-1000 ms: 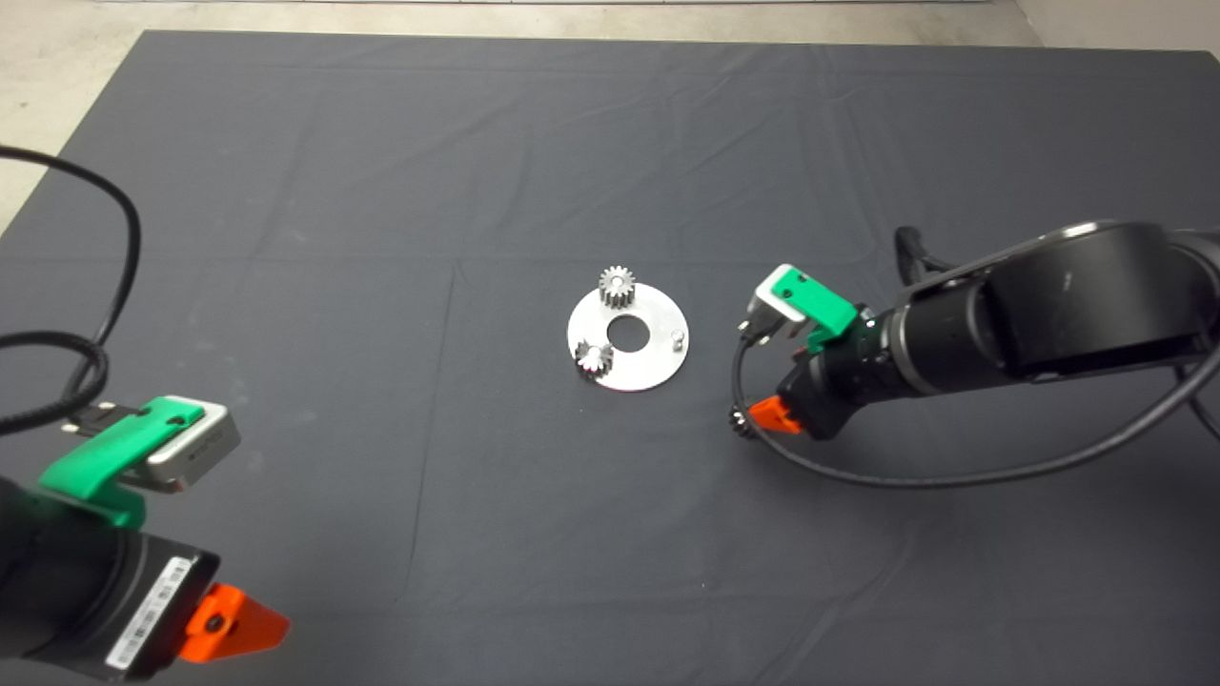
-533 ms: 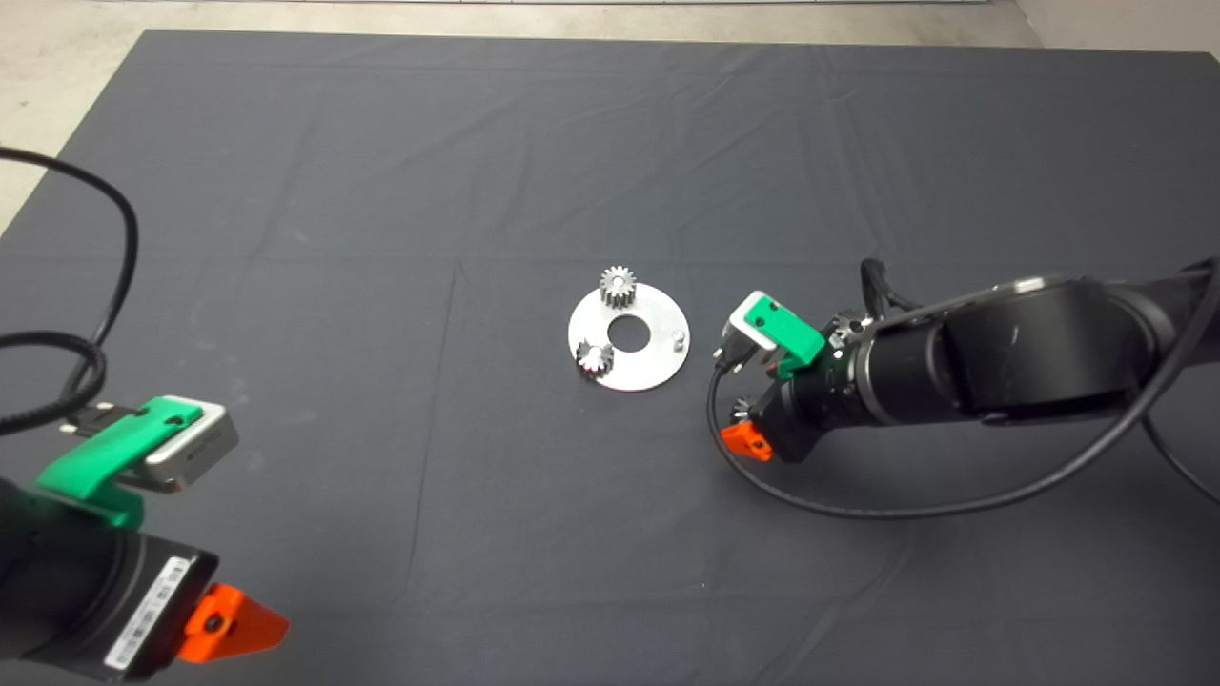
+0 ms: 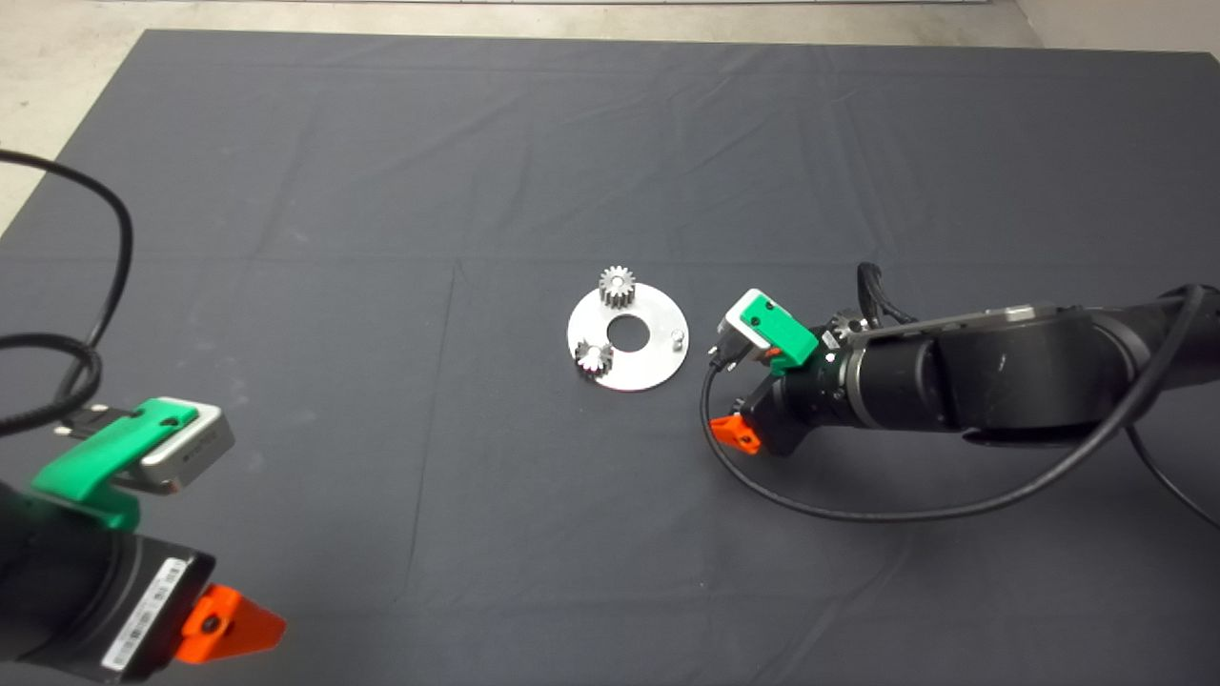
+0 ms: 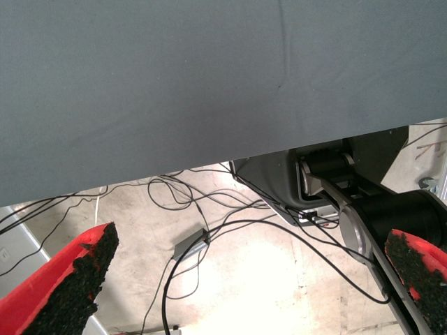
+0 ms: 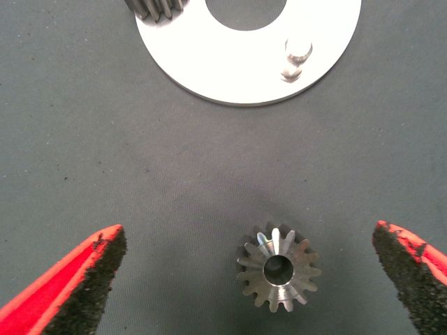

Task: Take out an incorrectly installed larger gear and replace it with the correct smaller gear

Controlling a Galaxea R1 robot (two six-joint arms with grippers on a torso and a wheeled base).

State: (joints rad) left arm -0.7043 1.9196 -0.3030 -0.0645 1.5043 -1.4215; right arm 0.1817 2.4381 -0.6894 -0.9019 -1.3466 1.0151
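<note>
steel gear (image 5: 279, 268) unlabelled on mat between spread right gripper (image 5: 258, 279) fingers, left gripper (image 4: 244, 279) released, parked low left

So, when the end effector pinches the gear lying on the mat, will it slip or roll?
The grey gear looks like solid steel, so it is probably stiff and heavy for its size. It lies flat, hole up, so it should not roll unless tipped on edge. Its tapered teeth might slip between the right end effector's open pads.
</note>
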